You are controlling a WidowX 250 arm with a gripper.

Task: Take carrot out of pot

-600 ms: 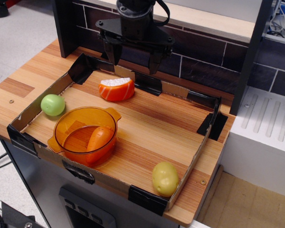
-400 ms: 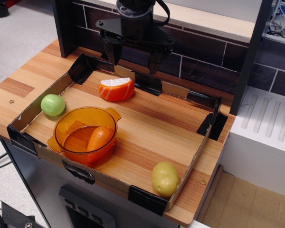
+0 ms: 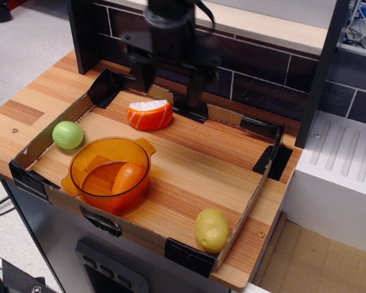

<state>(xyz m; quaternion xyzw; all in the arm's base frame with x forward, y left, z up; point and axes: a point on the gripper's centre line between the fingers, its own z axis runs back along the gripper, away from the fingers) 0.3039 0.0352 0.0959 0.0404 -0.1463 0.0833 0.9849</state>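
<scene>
The orange toy carrot lies inside the translucent orange pot, leaning against its right wall. The pot stands at the front left of the cardboard-edged tray. My gripper hangs open and empty above the back of the tray, behind the orange wedge with the white top, well away from the pot. Its two dark fingers are spread wide and look motion-blurred.
A green ball lies left of the pot by the tray's left wall. A yellow potato-like toy sits at the front right corner. A low cardboard rim bounds the tray. A dark brick wall stands behind and a white unit to the right.
The gripper has shifted slightly, now blurred with motion. The carrot, pot and other toys have not moved.
</scene>
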